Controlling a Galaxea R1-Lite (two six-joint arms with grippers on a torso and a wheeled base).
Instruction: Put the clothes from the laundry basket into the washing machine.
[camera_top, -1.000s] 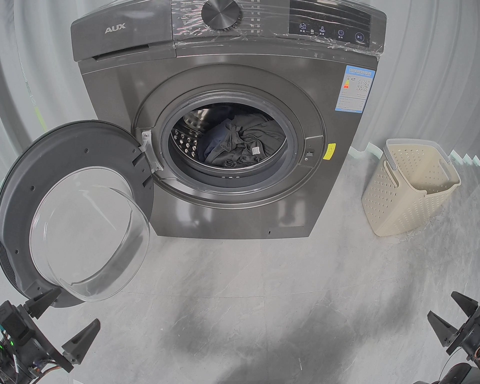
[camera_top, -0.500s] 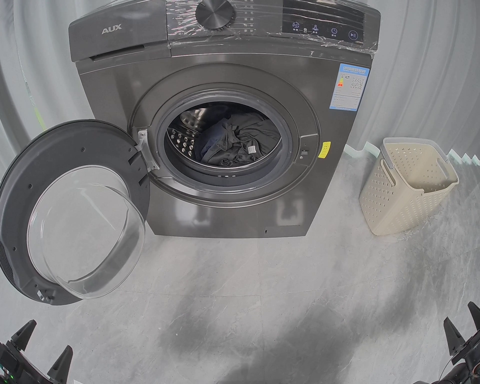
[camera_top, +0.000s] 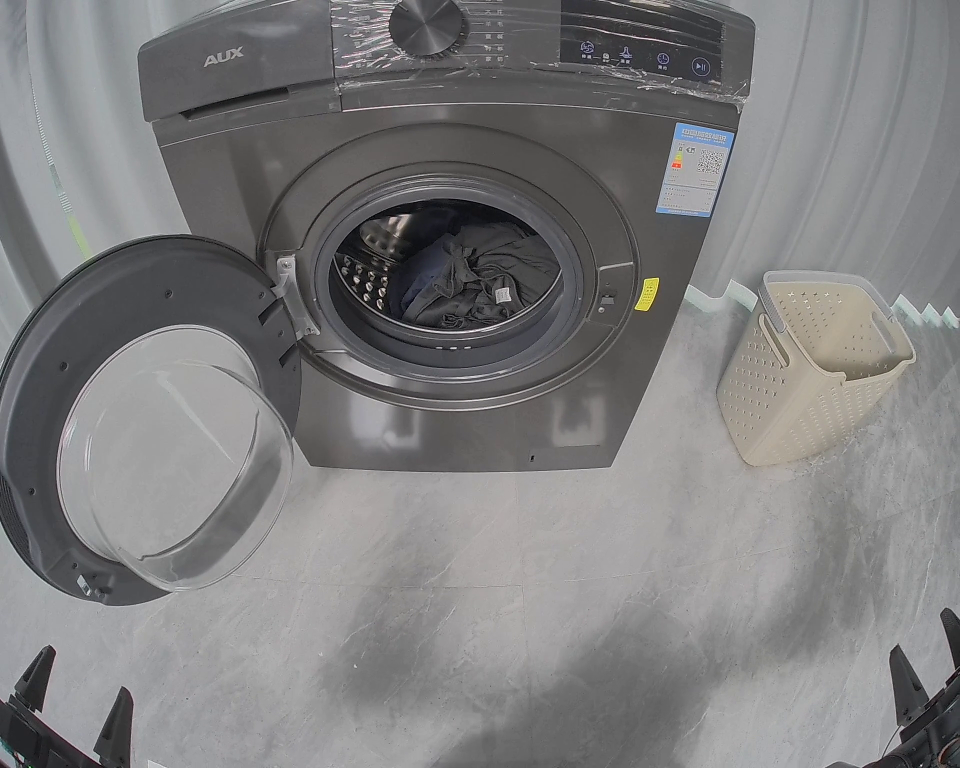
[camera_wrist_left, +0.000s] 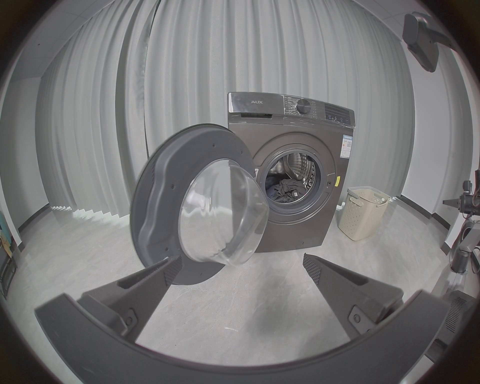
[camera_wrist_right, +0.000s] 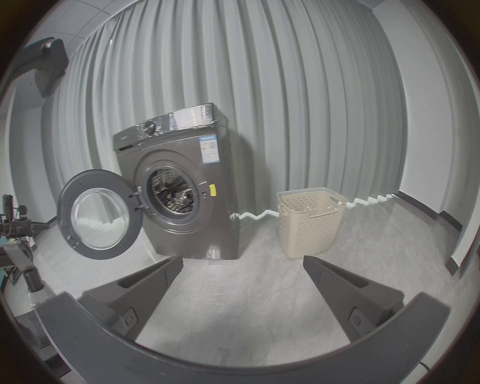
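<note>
A wide stretch of floor (camera_top: 520, 600) is left between washer (camera_top: 440, 420) and both hands. Door (camera_top: 60, 400) is swung fully open at the washer's left. Left hand (camera_top: 80, 690) and right hand (camera_top: 925, 650) are held low, well back, fingers spread, nothing gripped. Dark clothes (camera_top: 475, 275) are piled in the drum. Basket (camera_top: 790, 400) is stood on the floor just right of the washer.

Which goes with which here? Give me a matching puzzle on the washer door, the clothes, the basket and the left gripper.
Things:
1. washing machine door
2. dark clothes
3. laundry basket
4. left gripper

States:
A. standing on the floor
B. open, holding nothing
C. swung wide open
D. piled in the drum

Pairs: 1-C, 2-D, 3-A, 4-B.
</note>
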